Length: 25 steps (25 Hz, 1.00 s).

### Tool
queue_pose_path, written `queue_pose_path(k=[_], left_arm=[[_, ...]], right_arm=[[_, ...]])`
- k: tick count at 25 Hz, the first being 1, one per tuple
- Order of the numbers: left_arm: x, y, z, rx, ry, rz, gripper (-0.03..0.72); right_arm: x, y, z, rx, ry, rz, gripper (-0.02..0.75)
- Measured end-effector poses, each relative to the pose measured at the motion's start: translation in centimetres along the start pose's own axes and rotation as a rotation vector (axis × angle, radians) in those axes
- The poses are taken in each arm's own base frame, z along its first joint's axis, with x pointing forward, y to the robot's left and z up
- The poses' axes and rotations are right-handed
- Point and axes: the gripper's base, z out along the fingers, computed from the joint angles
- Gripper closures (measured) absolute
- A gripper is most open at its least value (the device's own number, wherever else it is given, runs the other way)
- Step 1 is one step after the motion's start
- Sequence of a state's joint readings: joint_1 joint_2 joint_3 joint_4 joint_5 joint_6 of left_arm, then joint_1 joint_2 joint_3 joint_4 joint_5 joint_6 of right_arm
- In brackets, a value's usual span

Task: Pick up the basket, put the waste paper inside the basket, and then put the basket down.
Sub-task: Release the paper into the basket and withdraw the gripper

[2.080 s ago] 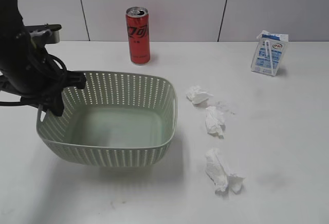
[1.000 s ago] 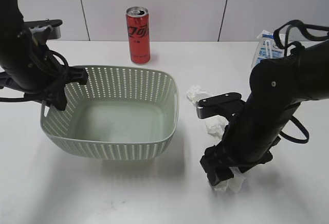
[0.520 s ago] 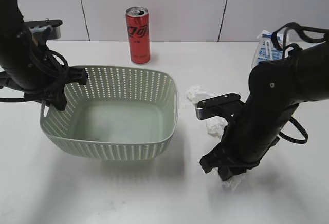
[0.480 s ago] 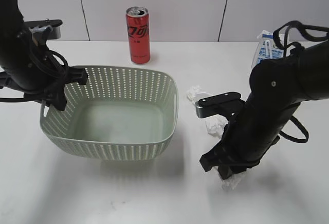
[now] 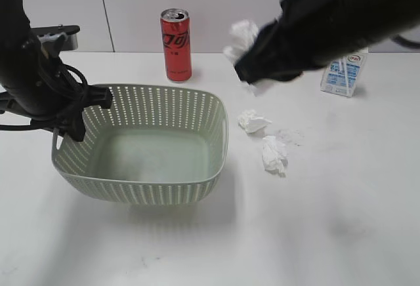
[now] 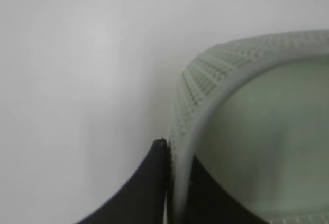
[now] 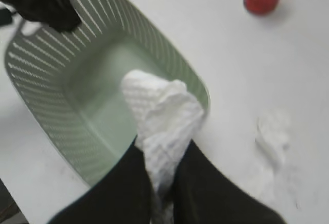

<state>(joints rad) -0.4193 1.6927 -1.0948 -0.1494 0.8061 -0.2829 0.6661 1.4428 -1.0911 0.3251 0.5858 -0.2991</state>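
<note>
The sage-green basket [image 5: 157,145] hangs tilted a little above the table, its left rim pinched by my left gripper [image 5: 75,119]. In the left wrist view the jaws are shut on the basket wall [image 6: 190,111]. My right gripper [image 5: 241,60] is high above the table near the can, shut on a white waste paper wad [image 5: 241,37]. In the right wrist view that wad [image 7: 162,121] sits between the jaws above the basket's right rim [image 7: 198,88]. Two more wads [image 5: 252,121] [image 5: 273,153] lie on the table right of the basket.
A red can [image 5: 176,44] stands behind the basket. A blue-and-white milk carton [image 5: 344,73] stands at the back right, partly behind my right arm. White wall panels close the back.
My right gripper has lifted the near wad off the table and carried it up and left, toward the basket. The left arm and basket have held still.
</note>
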Motion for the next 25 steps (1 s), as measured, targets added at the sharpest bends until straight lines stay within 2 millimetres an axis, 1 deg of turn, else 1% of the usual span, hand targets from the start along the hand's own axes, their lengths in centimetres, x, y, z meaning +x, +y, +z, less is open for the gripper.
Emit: queue_pose_path(k=[1,2,3,4,5,6,8,9,10,11,12,13,16,18,20,22,24,25], left_arm=[[0.0,0.0,0.0,0.0,0.0,0.0,0.688],[0.0,0.0,0.0,0.0,0.0,0.0,0.688],[0.0,0.0,0.0,0.0,0.0,0.0,0.688],[0.0,0.0,0.0,0.0,0.0,0.0,0.688],[0.0,0.0,0.0,0.001,0.0,-0.001,0.688],[0.0,0.0,0.0,0.001,0.0,0.0,0.688],[0.0,0.0,0.0,0.001,0.0,0.0,0.688],[0.0,0.0,0.0,0.001,0.0,0.0,0.688],[0.0,0.0,0.0,0.001,0.001,0.0,0.688],[0.0,0.0,0.0,0.0,0.002,0.0,0.688],[0.0,0.0,0.0,0.0,0.002,0.0,0.688],[0.0,0.0,0.0,0.0,0.002,0.0,0.687],[0.0,0.0,0.0,0.001,0.001,0.0,0.686],[0.0,0.0,0.0,0.001,0.001,0.0,0.686],[0.0,0.0,0.0,0.001,0.001,0.0,0.684],[0.0,0.0,0.0,0.0,0.002,0.0,0.683],[0.0,0.1,0.0,-0.002,0.007,-0.003,0.683],[0.0,0.2,0.0,-0.002,0.01,-0.008,0.683]], right_arm=[[-1.4,0.8,-0.4,-0.01,-0.046,-0.04,0.699],[-2.3,1.4,-0.2,-0.023,-0.066,-0.061,0.699],[-3.2,2.0,0.4,-0.035,-0.076,-0.076,0.699],[-3.9,2.2,1.4,-0.045,-0.074,-0.08,0.699],[-4.4,2.5,2.4,-0.058,-0.067,-0.075,0.699],[-4.4,2.6,4.1,-0.068,-0.04,-0.064,0.699],[-4.4,2.7,7.2,-0.088,0.014,-0.042,0.699],[-4.0,2.6,8.9,-0.096,0.061,-0.033,0.69],[-3.6,2.6,10.3,-0.104,0.101,-0.029,0.671],[-3.2,2.6,11.4,-0.112,0.141,-0.027,0.624],[-3.0,2.5,12.1,-0.119,0.172,-0.031,0.552],[-2.7,2.5,12.7,-0.124,0.194,-0.039,0.463],[-2.6,2.6,12.8,-0.138,0.224,-0.063,0.211],[-3.0,2.7,12.5,-0.147,0.234,-0.06,0.131],[-3.5,2.5,12.0,-0.135,0.26,-0.033,0.112],[-4.1,1.7,10.9,-0.087,0.282,-0.001,0.115],[-4.7,0.0,9.2,-0.034,0.269,0.055,0.124],[-4.9,-1.3,8.2,-0.007,0.26,0.083,0.125]])
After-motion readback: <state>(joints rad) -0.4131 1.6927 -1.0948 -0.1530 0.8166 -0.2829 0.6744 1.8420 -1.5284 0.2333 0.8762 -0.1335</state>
